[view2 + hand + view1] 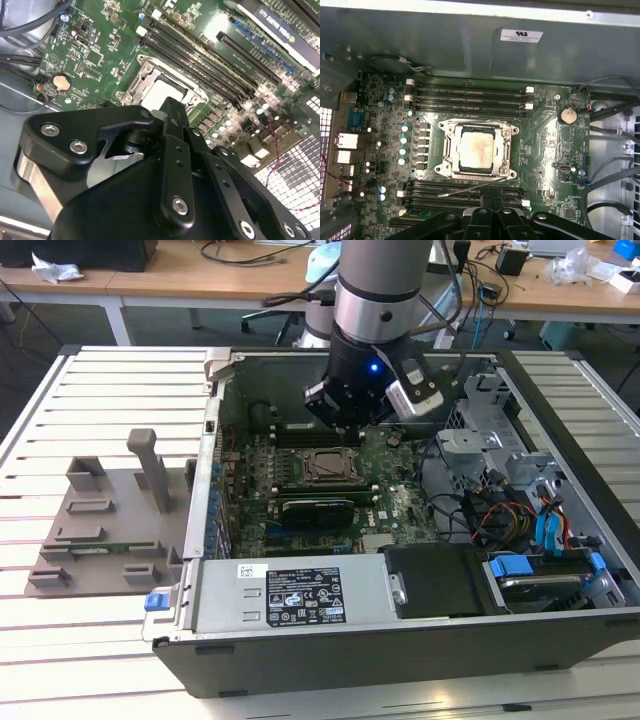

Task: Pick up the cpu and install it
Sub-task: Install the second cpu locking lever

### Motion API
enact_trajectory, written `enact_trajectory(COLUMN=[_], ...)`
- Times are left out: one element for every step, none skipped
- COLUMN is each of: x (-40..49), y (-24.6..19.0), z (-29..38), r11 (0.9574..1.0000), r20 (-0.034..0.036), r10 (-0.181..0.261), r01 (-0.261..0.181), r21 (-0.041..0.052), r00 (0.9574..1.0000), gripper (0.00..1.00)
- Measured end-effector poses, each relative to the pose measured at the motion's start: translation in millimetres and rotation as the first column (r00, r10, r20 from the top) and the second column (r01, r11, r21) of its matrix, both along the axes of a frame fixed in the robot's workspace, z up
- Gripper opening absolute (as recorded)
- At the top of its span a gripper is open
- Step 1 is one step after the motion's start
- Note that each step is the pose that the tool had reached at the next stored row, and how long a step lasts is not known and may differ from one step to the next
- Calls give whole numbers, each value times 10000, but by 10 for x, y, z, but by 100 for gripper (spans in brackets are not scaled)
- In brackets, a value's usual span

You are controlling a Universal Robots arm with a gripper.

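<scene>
First wrist view looks straight down into the open computer case (560, 490), and the cpu (476, 152) is lying flat inside the socket frame (451, 150) on the motherboard (547, 135), its silver-grey plate square to the frame and framed on all four sides by the metal bracket. Two banks of memory slots (470, 97) flank that socket, one on either side, and a coin cell (567, 115) sits on the board well apart from it. From where I stand the chip looks already seated, so the picking up and the placing appear done; whether the retention bracket is latched down over it I cannot tell. The gripper (491, 206) hangs just above the socket's edge, holding nothing, and its black fingers (175, 125) look drawn together, tips meeting with no gap and no chip between them in both wrist views. In the exterior view the arm (375, 300) stands over the case with the gripper head just beyond the socket, near the memory slots. A grey plastic fixture (110, 520) rests on the slatted table (100, 380) outside the case, far from the socket.
</scene>
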State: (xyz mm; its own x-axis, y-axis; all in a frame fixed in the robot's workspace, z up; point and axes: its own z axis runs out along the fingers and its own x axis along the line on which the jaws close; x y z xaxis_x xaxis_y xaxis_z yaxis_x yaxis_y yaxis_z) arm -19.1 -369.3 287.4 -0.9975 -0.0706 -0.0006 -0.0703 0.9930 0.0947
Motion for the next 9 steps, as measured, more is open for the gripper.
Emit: enact_trajectory(x=[-6,-10,-15,-17,-20,-25,-29,-31,-34], y=[-33,-40,-48,-54,-59,-70,-77,-81,-86], z=[-11,-28,-50,-68,-86,-119,-137,-148,-160], r11=[10000,9999,9999,9999,9999,9999,9999,9999,9999], r20=[0,0,0,0,0,0,0,0,0], r10=[0,-1,0,0,2,2,0,1,1], r01=[0,1,0,0,-2,-2,0,-1,-1], r21=[88,126,151,157,160,165,166,166,167], r00=[10000,10000,10000,10000,10000,10000,10000,10000,10000], gripper=[11,11,11,11,11,11,11,11,11])
